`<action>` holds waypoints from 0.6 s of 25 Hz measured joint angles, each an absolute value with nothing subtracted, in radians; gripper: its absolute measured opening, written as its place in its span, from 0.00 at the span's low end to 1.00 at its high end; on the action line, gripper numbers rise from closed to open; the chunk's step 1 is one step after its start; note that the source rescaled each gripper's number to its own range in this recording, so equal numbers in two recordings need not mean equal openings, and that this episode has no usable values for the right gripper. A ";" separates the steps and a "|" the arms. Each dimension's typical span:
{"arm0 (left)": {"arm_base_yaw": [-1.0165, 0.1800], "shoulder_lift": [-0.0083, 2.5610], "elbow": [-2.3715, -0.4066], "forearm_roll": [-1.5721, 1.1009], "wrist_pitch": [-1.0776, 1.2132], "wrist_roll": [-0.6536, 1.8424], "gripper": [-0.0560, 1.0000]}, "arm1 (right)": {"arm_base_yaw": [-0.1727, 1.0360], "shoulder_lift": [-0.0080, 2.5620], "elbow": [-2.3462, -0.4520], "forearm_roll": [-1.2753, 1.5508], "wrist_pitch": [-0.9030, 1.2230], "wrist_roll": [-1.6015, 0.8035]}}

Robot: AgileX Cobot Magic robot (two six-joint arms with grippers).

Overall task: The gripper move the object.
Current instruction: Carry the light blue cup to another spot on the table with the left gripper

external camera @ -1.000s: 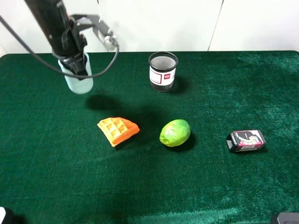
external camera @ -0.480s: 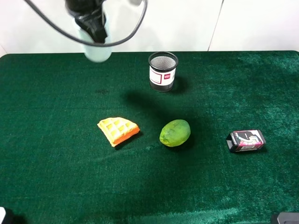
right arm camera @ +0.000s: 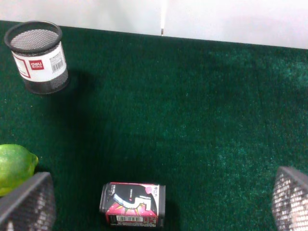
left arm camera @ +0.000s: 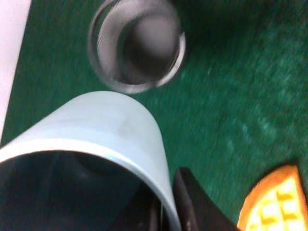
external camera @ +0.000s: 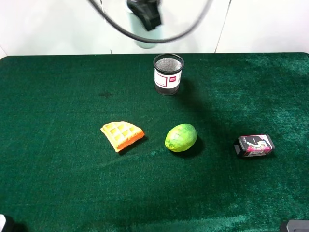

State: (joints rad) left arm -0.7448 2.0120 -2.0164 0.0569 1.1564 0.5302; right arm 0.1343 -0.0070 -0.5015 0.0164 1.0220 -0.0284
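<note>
My left gripper [external camera: 147, 14] is at the top of the exterior view, high above the table's back edge and just left of the black mesh holder [external camera: 168, 74]. It is shut on the rim of the pale blue cup [external camera: 140, 35], which hangs below it, lifted clear of the cloth. In the left wrist view one black finger [left arm camera: 188, 204] presses the cup's wall [left arm camera: 115, 120] from outside and the other sits inside; the mesh holder [left arm camera: 137, 45] lies below. My right gripper [right arm camera: 159, 202] is open and empty, high at the front right.
On the green cloth [external camera: 58, 169] lie an orange waffle piece [external camera: 121, 135], a green lime [external camera: 181, 137] and a pink-and-black box [external camera: 254, 145]. The right wrist view shows the mesh holder [right arm camera: 38, 57], the lime [right arm camera: 14, 168] and the box [right arm camera: 132, 204]. A white wall [external camera: 265, 24] stands behind the table.
My left gripper has carried the cup up off the back-left of the table and to the right, to near the mesh holder. The right arm and the other objects have not moved.
</note>
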 joint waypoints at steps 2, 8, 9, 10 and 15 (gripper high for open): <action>-0.779 2.066 -2.099 0.053 1.160 0.534 0.05 | 0.134 -0.007 -0.502 0.016 1.022 -0.028; -0.860 2.228 -2.314 0.006 1.161 0.572 0.05 | 0.134 -0.007 -0.502 0.016 1.022 -0.028; -0.873 2.256 -2.347 0.000 1.161 0.581 0.05 | 0.134 -0.007 -0.502 0.016 1.022 -0.028; -0.885 2.283 -2.371 -0.008 1.161 0.589 0.05 | 0.134 -0.007 -0.502 0.016 1.022 -0.028; -0.930 2.377 -2.452 -0.046 1.161 0.619 0.05 | 0.134 -0.007 -0.502 0.016 1.022 -0.028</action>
